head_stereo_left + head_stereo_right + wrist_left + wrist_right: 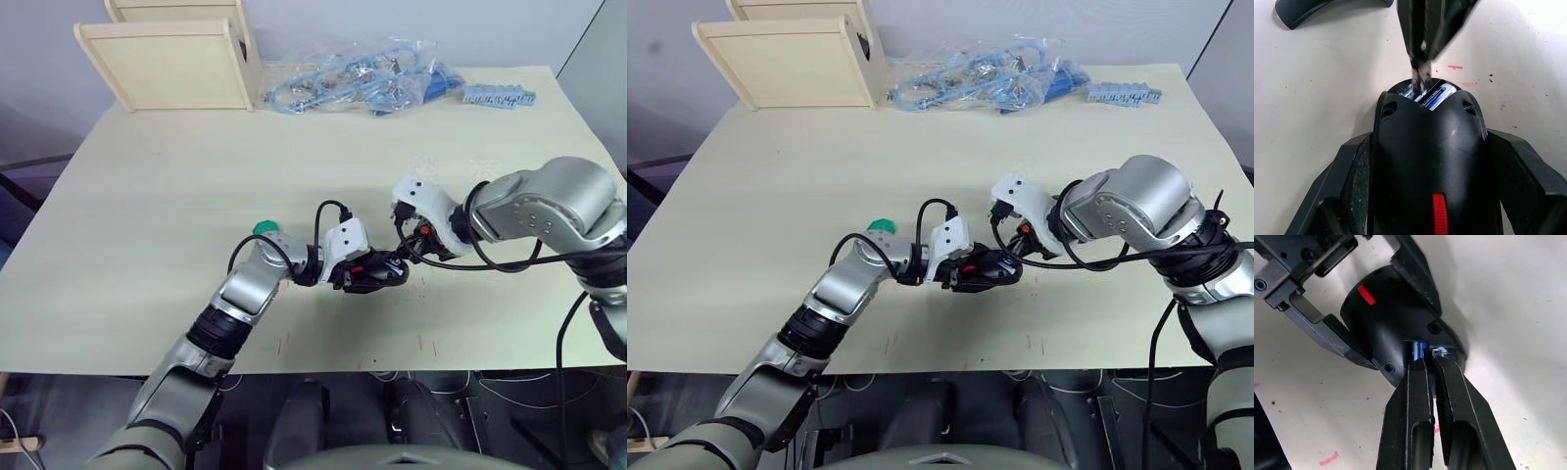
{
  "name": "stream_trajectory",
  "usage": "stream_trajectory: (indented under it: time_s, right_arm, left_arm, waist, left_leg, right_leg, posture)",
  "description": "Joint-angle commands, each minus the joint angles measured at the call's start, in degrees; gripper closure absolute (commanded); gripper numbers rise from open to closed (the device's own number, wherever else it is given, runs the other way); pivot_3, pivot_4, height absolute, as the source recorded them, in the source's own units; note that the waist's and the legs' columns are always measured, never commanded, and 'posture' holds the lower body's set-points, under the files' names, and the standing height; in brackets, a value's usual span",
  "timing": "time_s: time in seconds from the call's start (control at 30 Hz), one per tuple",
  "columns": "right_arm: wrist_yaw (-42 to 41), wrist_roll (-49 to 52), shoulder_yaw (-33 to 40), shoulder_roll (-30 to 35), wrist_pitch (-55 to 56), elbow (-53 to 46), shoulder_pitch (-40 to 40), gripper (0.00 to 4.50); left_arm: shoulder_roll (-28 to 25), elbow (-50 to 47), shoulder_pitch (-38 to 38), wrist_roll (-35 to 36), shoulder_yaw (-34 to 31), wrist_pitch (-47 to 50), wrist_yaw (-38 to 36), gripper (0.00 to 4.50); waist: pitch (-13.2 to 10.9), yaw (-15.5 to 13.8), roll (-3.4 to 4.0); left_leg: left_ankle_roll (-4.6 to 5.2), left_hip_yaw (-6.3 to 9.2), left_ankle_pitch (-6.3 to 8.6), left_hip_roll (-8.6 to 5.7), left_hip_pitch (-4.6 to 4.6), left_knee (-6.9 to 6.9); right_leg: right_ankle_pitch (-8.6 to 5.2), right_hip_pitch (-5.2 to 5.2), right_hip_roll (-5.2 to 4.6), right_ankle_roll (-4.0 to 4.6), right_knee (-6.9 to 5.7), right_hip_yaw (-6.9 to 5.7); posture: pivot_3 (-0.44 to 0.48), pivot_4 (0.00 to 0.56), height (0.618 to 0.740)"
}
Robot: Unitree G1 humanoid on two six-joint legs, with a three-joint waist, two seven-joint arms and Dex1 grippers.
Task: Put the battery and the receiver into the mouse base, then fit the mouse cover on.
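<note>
My left gripper [375, 275] is shut on the black mouse base [1427, 152], one finger on each side, with a red patch showing on its body. The battery [1439, 95], silvery-white with blue, lies in the open compartment at the base's far end. My right gripper [1431, 363] reaches into that same compartment from the right, its fingers [1420, 34] shut on the small receiver [1421, 78], whose metal tip sits right beside the battery. The glossy black mouse cover [1303, 11] lies on the table just beyond the base.
A green toothed disc [263, 228] lies by my left forearm. One wooden box stands at the back left. A clear bag of blue parts [362, 73] and a blue strip [500, 96] lie along the table's far edge.
</note>
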State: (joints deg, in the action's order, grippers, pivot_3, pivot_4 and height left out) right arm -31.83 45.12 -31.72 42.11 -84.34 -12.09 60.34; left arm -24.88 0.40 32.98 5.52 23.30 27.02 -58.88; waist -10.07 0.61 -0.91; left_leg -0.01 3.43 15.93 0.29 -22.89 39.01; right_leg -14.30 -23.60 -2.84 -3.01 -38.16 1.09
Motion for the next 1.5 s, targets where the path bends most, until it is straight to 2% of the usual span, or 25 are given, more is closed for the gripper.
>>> stream_trajectory:
  time_s: [0.03, 0.47, 1.5]
  right_arm:
    - [-2.20, -2.97, 0.39, -0.37, 1.32, -0.19, 1.14, 4.50]
    - [-6.39, -9.00, 0.43, -1.24, 1.41, -0.57, -0.47, 4.50]
    - [-10.34, -15.91, -0.97, -1.25, 2.94, -0.41, -3.30, 4.50]
  left_arm:
    - [0.31, 0.06, 0.19, -1.15, 1.09, 0.07, 0.46, 1.59]
    - [0.53, 0.15, 0.25, -1.32, 0.88, 0.13, 0.52, 1.59]
    - [1.01, 0.50, 0.39, -1.54, 0.53, 0.25, 0.58, 1.59]
  waist:
    - [0.00, -0.01, 0.00]
    - [0.00, 0.00, 0.00]
    - [0.00, -0.01, 0.00]
  left_leg:
    - [0.00, 0.00, 0.00, 0.00, 0.00, 0.00]
    - [0.00, 0.02, 0.00, -0.01, 0.00, 0.02]
    - [0.00, 0.04, 0.00, -0.02, 0.00, 0.02]
  right_leg:
    - [0.00, 0.00, 0.00, 0.00, 0.00, 0.00]
    - [0.00, 0.00, 0.00, 0.00, -0.01, -0.01]
    - [0.00, 0.01, -0.01, 0.00, -0.01, -0.03]
  posture:
    - [0.000, 0.150, 0.740]
    - [0.000, 0.150, 0.740]
    - [0.000, 0.150, 0.740]
